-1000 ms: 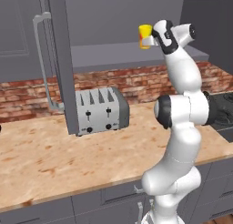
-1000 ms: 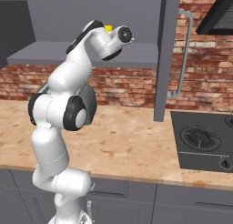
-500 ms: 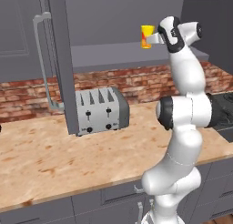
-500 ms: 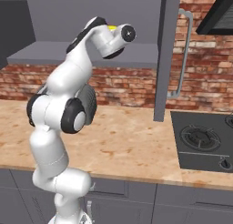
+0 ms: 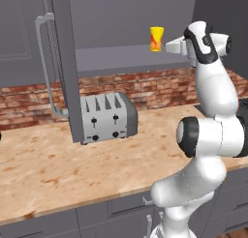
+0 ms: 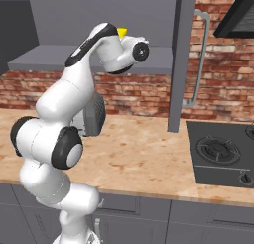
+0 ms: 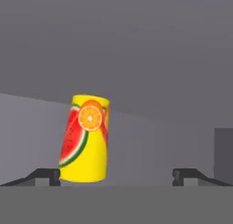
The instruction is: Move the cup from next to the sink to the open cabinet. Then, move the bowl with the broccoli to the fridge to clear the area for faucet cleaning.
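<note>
Fingers (image 7: 116, 175) stand spread wide apart in the hand view, gripping nothing; the cup (image 7: 85, 139) stands near the left tip, free of both, and leans a little in that view. It is yellow, with a watermelon slice and an orange slice printed on its side. From the left base view the cup (image 5: 156, 39) stands upright on the shelf (image 5: 121, 58) of the open cabinet (image 5: 140, 19), toward the shelf's right part, with the hand just to its right and level with it. In the right base view only the cup's yellow top (image 6: 121, 31) peeks over the arm's wrist.

Outward from the cup, the cabinet door (image 5: 64, 63) hangs open on the left, its long silver bar handle (image 5: 44, 63) facing away. Below the shelf runs a red brick wall (image 5: 145, 87), and under it a silver toaster (image 5: 107, 117) sits on the tabletop (image 5: 48, 164), beside the door's lower edge. Well to the cup's right, a black stove (image 6: 223, 153) is set into the tabletop.
</note>
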